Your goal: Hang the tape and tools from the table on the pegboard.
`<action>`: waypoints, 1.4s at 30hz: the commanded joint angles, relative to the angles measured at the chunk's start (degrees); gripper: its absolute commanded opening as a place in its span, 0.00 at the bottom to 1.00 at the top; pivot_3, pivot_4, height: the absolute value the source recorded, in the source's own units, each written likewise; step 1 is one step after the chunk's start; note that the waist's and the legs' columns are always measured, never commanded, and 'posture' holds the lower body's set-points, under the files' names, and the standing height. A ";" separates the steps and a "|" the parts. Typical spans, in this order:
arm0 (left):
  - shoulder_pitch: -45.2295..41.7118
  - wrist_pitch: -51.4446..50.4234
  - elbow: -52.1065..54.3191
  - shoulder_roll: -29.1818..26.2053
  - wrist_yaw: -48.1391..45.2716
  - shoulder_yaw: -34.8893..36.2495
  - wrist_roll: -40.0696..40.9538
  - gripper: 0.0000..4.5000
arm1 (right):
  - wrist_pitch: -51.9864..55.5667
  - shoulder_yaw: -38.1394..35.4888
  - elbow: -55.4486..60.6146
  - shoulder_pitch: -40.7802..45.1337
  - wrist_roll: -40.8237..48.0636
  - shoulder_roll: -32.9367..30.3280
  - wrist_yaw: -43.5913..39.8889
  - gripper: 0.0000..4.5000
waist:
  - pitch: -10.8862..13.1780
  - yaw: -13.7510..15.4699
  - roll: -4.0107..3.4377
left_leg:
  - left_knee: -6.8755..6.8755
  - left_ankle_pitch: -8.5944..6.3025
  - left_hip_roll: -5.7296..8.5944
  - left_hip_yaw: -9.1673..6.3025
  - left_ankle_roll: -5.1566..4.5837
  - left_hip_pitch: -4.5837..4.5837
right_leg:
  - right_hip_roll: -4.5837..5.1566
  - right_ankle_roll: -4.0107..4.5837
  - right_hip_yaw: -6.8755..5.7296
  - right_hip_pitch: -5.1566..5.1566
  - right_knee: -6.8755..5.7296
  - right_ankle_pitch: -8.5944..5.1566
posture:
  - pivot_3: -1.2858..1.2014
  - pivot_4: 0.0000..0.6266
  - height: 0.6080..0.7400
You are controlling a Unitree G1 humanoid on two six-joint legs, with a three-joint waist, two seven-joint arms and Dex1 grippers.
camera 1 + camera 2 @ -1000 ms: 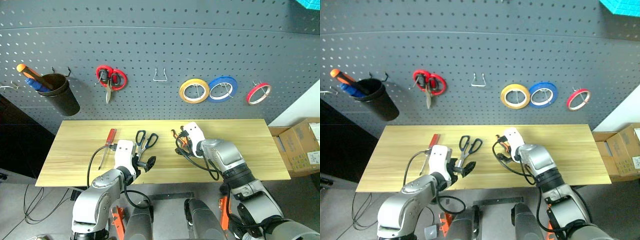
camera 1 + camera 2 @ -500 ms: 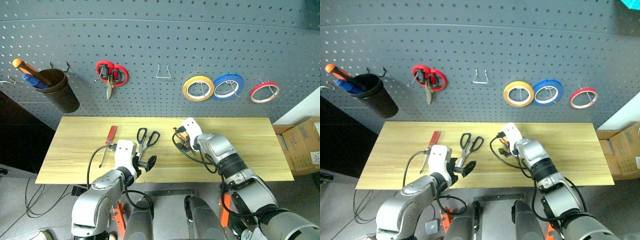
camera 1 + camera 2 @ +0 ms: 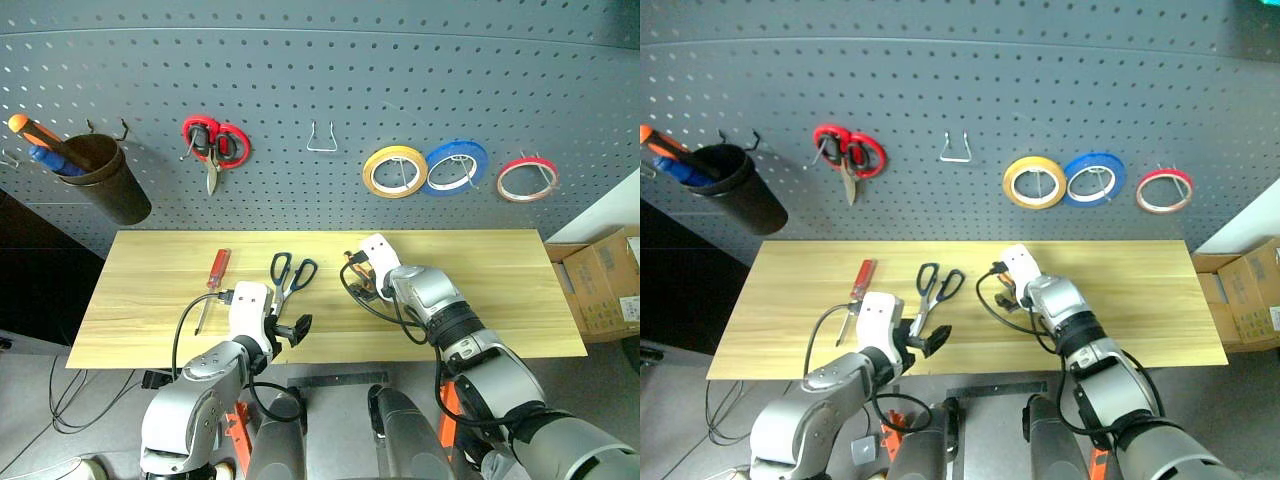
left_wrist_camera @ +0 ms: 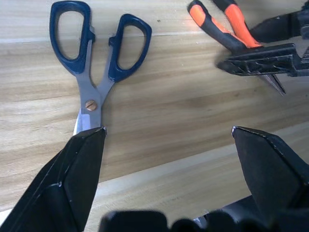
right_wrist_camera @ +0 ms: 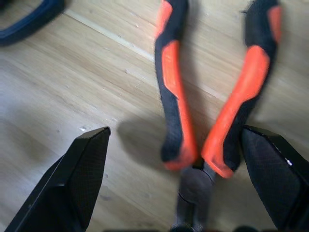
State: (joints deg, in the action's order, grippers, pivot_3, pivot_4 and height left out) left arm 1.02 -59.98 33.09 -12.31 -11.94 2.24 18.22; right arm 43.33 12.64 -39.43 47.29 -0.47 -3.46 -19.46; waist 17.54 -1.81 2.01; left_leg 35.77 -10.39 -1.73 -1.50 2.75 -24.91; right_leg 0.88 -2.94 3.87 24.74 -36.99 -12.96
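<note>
While my left hand (image 4: 166, 140) has stayed parked at the near edge of the bench (image 3: 480, 300), my right hand (image 5: 174, 145) has crept forward and down until its spread fingers straddle the pliers (image 5: 207, 92), so I judge the grasp on them is the step in hand. Both hands are released, holding nothing.

On the pegboard (image 3: 320, 80) the red tape (image 3: 526, 178) already hangs on its hook beside the blue and yellow rolls. Three tools lie on the bench: the pliers under my right hand, the scissors (image 4: 96, 58) just ahead of my left, and the screwdriver (image 3: 212, 285) further left. One bare wire hook (image 3: 320, 140) sits between the red scissors (image 3: 212, 150) and the yellow roll.

The pliers have soft-looking orange-and-black grips, splayed apart, meeting at a dull metal pivot. The scissors have glossy dark blue loops, flat grey blades and a brass-coloured rivet. The bench is pale wood with a long, smooth grain. My fingers are matt black wedges.
</note>
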 commanded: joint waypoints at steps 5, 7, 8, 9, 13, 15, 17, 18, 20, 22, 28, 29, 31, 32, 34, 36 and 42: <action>0.53 -1.61 4.68 0.17 -0.32 0.63 3.08 1.00 | 1.28 -2.12 -2.85 -1.41 0.33 0.73 0.38 0.87 | 0.01 0.01 -0.01 | 0.02 0.00 -0.01 -0.01 0.00 0.01 | 0.00 0.04 0.00 -0.01 0.00 -0.02 | 0.56 0.56 1.00; 0.60 -1.84 4.99 0.20 -0.24 0.75 3.62 1.00 | 1.47 -2.47 -2.29 -1.77 0.35 0.75 0.44 0.73 | 0.01 0.01 -0.01 | 0.02 0.00 -0.01 -0.01 0.00 0.01 | 0.00 0.05 0.00 -0.01 0.02 -0.03 | 0.55 0.56 1.00; 0.61 -1.94 5.08 0.26 -0.25 0.80 3.81 1.00 | 1.45 -2.62 -2.07 -1.88 0.32 0.80 0.51 0.65 | 0.01 0.02 -0.01 | 0.00 0.00 -0.01 -0.01 0.00 0.01 | 0.00 0.06 -0.01 -0.01 0.04 -0.04 | 0.55 0.56 1.00; 0.54 -2.02 5.13 0.31 -0.27 0.80 3.95 1.00 | 1.49 -2.75 -1.91 -1.97 0.28 0.87 0.57 0.58 | 0.01 0.01 -0.01 | -0.02 -0.01 -0.01 -0.01 0.01 0.01 | 0.00 0.07 -0.01 -0.01 0.05 -0.04 | 0.55 0.56 1.00; 0.03 -1.91 4.73 0.37 -0.07 0.70 4.41 1.00 | 1.01 -2.74 -1.59 -2.16 -0.13 1.00 0.86 0.38 | 0.00 -0.05 0.00 | -0.10 -0.03 -0.02 0.00 0.04 0.01 | 0.00 0.06 -0.01 0.03 0.08 -0.08 | 0.55 0.54 1.00; -0.33 -1.64 4.31 0.36 -0.12 0.60 4.61 1.00 | 0.98 -2.69 -1.17 -2.26 -0.27 0.91 0.78 0.38 | 0.00 -0.04 0.00 | -0.12 -0.04 -0.02 -0.01 0.05 0.01 | 0.00 0.06 -0.03 0.03 0.08 -0.09 | 0.55 0.53 1.00; -0.78 -1.35 3.96 0.44 -0.27 0.48 4.88 1.00 | 1.05 -2.19 0.01 -2.63 -0.72 0.29 0.26 0.38 | 0.00 -0.04 0.00 | -0.13 -0.04 -0.02 0.00 0.05 0.01 | 0.00 0.05 -0.02 0.04 0.08 -0.09 | 0.55 0.52 1.00; -0.99 -1.16 3.64 0.44 -0.30 0.39 4.93 1.00 | 0.93 -2.09 0.16 -2.71 -0.89 0.10 0.08 0.38 | 0.00 -0.03 0.00 | -0.13 -0.04 -0.02 0.00 0.05 0.01 | 0.00 0.05 -0.02 0.04 0.09 -0.09 | 0.55 0.52 1.00; -1.53 -0.69 3.20 0.38 -0.26 0.18 4.91 1.00 | 1.52 -2.00 1.86 -3.32 -0.83 -0.56 -0.53 0.38 | 0.00 -0.02 0.00 | -0.13 -0.05 -0.02 0.01 0.06 0.00 | 0.00 0.05 -0.01 0.05 0.10 -0.09 | 0.55 0.51 1.00; -2.88 -0.01 2.68 1.01 -0.22 0.89 5.40 1.00 | 2.54 -1.64 9.92 -5.99 -0.11 -2.46 -2.31 0.38 | -0.01 0.08 0.01 | -0.15 -0.05 -0.01 0.02 0.07 -0.02 | 0.00 0.04 -0.01 0.09 0.10 -0.09 | 0.55 0.48 1.00; -7.31 1.30 5.45 5.06 -2.43 5.30 12.92 1.00 | 7.93 -3.56 48.24 -19.45 4.97 -6.83 -5.31 0.38 | -0.02 0.77 0.01 | -0.08 -0.09 0.07 -0.14 0.17 -1.09 | 0.09 -0.40 -0.19 0.96 0.04 0.03 | 0.55 0.42 1.00; -8.02 1.61 5.85 5.11 -2.51 5.39 13.51 1.00 | 7.25 -3.64 51.52 -20.58 5.06 -7.20 -5.07 0.38 | -0.02 0.59 0.02 | -0.01 -0.14 0.07 -0.15 0.25 -1.13 | 0.10 -0.41 -0.19 0.97 0.01 0.04 | 0.55 0.41 1.00; -9.32 2.36 6.41 5.21 -2.49 5.90 14.77 1.00 | 5.62 -3.45 55.94 -21.65 5.34 -7.43 -4.86 0.38 | -0.04 0.36 0.04 | 0.00 -0.15 0.07 -0.15 0.28 -1.12 | 0.10 -0.46 -0.21 0.98 0.00 0.02 | 0.55 0.39 1.00; -10.03 2.51 6.96 5.40 -2.17 6.63 15.72 1.00 | 4.74 -3.64 57.85 -21.57 5.65 -6.81 -4.41 0.38 | -0.06 0.28 0.04 | 0.01 -0.15 0.06 -0.16 0.28 -1.10 | 0.08 -0.47 -0.21 0.97 -0.01 0.02 | 0.55 0.38 1.00; -11.28 3.00 7.44 5.32 -1.74 7.88 17.16 1.00 | 3.01 -4.06 59.42 -20.55 6.00 -5.30 -3.17 0.38 | -0.14 0.25 0.10 | 0.04 -0.14 0.04 -0.16 0.30 -1.07 | 0.06 -0.47 -0.22 0.97 -0.05 0.02 | 0.55 0.35 1.00; -12.16 3.15 8.30 4.79 -1.22 8.87 18.35 1.00 | 0.23 -4.35 59.26 -18.45 6.13 -3.68 -1.87 0.38 | -0.33 0.24 0.14 | 0.08 -0.12 0.03 -0.19 0.32 -1.05 | 0.03 -0.49 -0.24 0.94 -0.08 0.04 | 0.56 0.32 1.00; -15.31 1.86 11.63 2.07 1.17 11.92 22.45 1.00 | -9.23 -6.18 54.41 -11.24 6.59 0.75 0.97 0.38 | -1.29 0.62 0.49 | 0.19 -0.07 0.05 -0.24 0.39 -1.06 | 0.04 -0.25 -0.28 0.87 -0.06 0.29 | 0.57 0.25 1.00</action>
State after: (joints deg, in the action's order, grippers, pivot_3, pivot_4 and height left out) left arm -12.92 -58.34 40.78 -9.55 -11.67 12.88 38.38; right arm 38.83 7.74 14.52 34.09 5.63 -3.21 -19.04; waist 16.25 -1.19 2.50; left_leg 35.96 -10.46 -1.68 -1.75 3.14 -25.97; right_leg 0.92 -3.17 3.57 25.60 -37.04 -12.66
